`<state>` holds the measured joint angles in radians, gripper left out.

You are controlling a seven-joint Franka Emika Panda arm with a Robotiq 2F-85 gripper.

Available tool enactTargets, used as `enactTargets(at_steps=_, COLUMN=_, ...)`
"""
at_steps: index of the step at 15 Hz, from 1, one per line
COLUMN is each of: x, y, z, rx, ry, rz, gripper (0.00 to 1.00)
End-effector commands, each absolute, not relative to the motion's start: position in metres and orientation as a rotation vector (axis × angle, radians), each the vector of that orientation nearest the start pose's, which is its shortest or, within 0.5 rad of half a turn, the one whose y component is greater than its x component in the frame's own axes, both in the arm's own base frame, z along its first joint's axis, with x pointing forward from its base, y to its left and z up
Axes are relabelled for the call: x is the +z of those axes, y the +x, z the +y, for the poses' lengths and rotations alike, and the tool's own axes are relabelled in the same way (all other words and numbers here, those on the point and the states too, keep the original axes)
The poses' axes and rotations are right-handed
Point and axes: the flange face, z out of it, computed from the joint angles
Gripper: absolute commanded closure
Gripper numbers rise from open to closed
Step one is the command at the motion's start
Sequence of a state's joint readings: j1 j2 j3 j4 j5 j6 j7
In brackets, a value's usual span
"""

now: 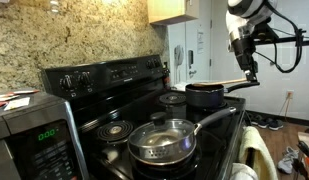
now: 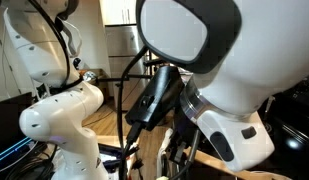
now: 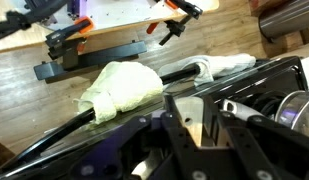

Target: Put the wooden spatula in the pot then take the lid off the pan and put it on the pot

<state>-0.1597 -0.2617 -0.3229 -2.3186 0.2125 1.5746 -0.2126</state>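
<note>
The pan (image 1: pixel 159 150) sits on the front burner with the glass lid (image 1: pixel 161 137) on it. The black pot (image 1: pixel 204 95) stands on the burner behind it, its long handle pointing away to the right. My gripper (image 1: pixel 252 72) hangs to the right of the pot, just above that handle. In the wrist view the gripper (image 3: pixel 198 112) is shut on the pale wooden spatula (image 3: pixel 190 128), which fills the gap between the fingers. A silvery round shape (image 3: pixel 294 108) at the right edge may be the pan with its lid. The spatula can be made out in the first exterior view.
A microwave (image 1: pixel 34 135) stands left of the black stove (image 1: pixel 104 85), with a stone backsplash behind. A pale towel (image 3: pixel 124 85) hangs on the oven door bar above a wooden floor. The white robot arm (image 2: pixel 194 60) blocks most of an exterior view.
</note>
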Motion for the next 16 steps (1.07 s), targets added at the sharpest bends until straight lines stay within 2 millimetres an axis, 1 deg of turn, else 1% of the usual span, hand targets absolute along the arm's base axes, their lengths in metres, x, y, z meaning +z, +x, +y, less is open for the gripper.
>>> enactTargets(at_steps=1, x=0.406, y=0.369, z=-0.173, rx=0.58, ry=-2.553, rz=0.562, gripper=0.93)
enactTargets(at_steps=4, x=0.396, y=0.373, z=-0.176, rx=0.63, ry=-2.487, rz=0.665, gripper=0.93)
enactTargets(at_steps=7, x=0.396, y=0.384, z=-0.18, rx=0.624, ry=-2.467, rz=0.774, gripper=0.93)
enactTargets(at_steps=10, x=0.405, y=0.397, z=-0.179, rx=0.629, ry=-2.528, rz=0.854, gripper=0.93)
enactTargets(at_steps=14, x=0.427, y=0.418, z=-0.171, rx=0.646, ry=-2.602, rz=0.854, gripper=0.93)
enactTargets(at_steps=16, x=0.433, y=0.426, z=-0.168, rx=0.672, ry=-2.643, rz=0.846, gripper=0.93)
